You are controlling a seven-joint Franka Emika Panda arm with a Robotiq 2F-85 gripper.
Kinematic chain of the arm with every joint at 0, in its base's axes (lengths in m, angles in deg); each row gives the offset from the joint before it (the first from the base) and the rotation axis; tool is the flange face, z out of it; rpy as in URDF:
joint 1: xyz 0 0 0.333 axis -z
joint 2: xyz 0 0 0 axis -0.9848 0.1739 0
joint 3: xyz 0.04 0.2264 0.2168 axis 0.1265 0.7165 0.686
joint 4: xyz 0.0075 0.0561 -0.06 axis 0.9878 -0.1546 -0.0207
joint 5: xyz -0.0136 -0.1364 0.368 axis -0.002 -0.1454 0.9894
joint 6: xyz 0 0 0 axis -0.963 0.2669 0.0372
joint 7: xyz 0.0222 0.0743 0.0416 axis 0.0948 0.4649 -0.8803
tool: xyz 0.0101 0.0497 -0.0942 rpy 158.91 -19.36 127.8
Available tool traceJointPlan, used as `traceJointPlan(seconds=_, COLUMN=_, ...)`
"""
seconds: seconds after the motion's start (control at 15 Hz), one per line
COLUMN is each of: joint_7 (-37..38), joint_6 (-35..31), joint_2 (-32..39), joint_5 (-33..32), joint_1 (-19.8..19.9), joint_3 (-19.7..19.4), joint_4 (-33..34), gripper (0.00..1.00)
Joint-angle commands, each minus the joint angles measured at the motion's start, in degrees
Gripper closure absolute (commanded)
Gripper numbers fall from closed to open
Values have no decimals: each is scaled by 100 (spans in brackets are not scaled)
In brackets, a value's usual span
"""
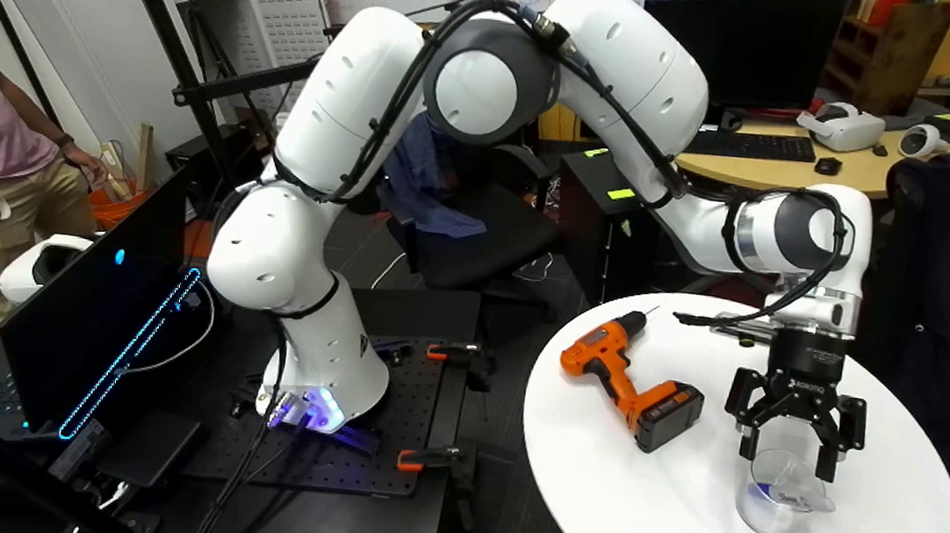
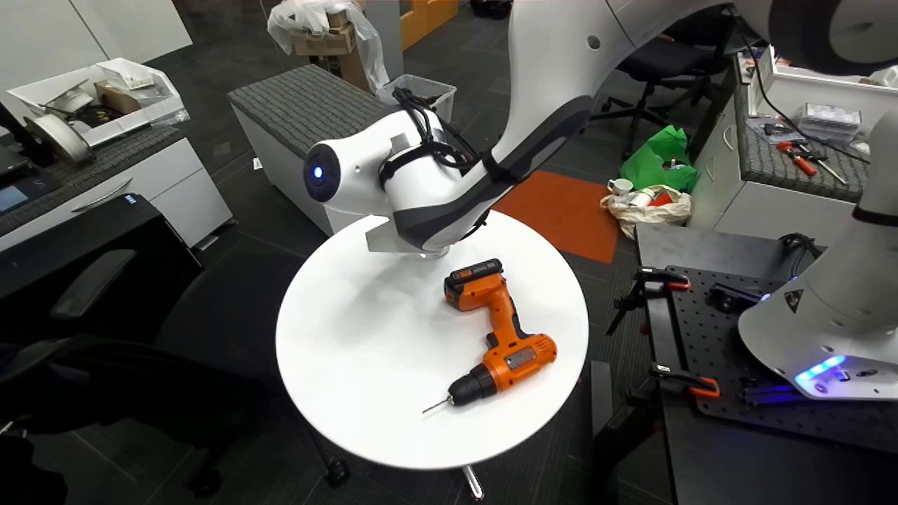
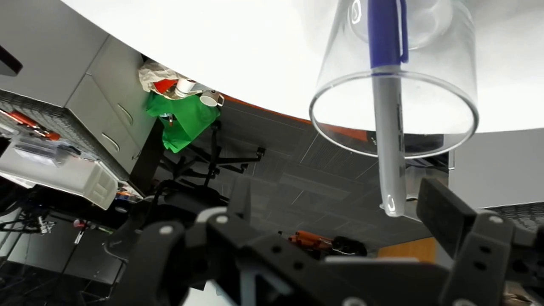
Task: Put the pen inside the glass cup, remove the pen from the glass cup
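The small clear glass cup (image 1: 770,512) stands upright on the round white table, below my gripper (image 1: 787,458). Inside it leans the pen (image 3: 389,127), its blue-purple cap low in the glass and its pale grey end sticking out over the rim. In the wrist view my gripper (image 3: 342,202) has its fingers wide apart with nothing clasped between them. The pen's pale end shows between them, closer to the right-hand finger (image 3: 446,216). In an exterior view the arm hides the gripper and pen; only a sliver of the glass cup (image 2: 435,253) shows.
An orange-and-black power drill (image 1: 610,369) lies on the white table (image 2: 351,365), a short way from the glass cup, its bit pointing away from the cup. The table's round edge runs close beyond the cup. A dark chair (image 1: 949,290) stands beside the table.
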Motion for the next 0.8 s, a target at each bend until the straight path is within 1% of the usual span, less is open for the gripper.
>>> traceJointPlan(seconds=0.0, joint_7=-122, joint_6=251, joint_2=108, joint_5=149, joint_1=-15, joint_3=-75, joint_4=237, gripper=0)
traceJointPlan(seconds=0.73, joint_7=-147, joint_6=273, joint_2=343, joint_5=96, joint_1=-7, joint_3=-149, joint_4=534, gripper=0)
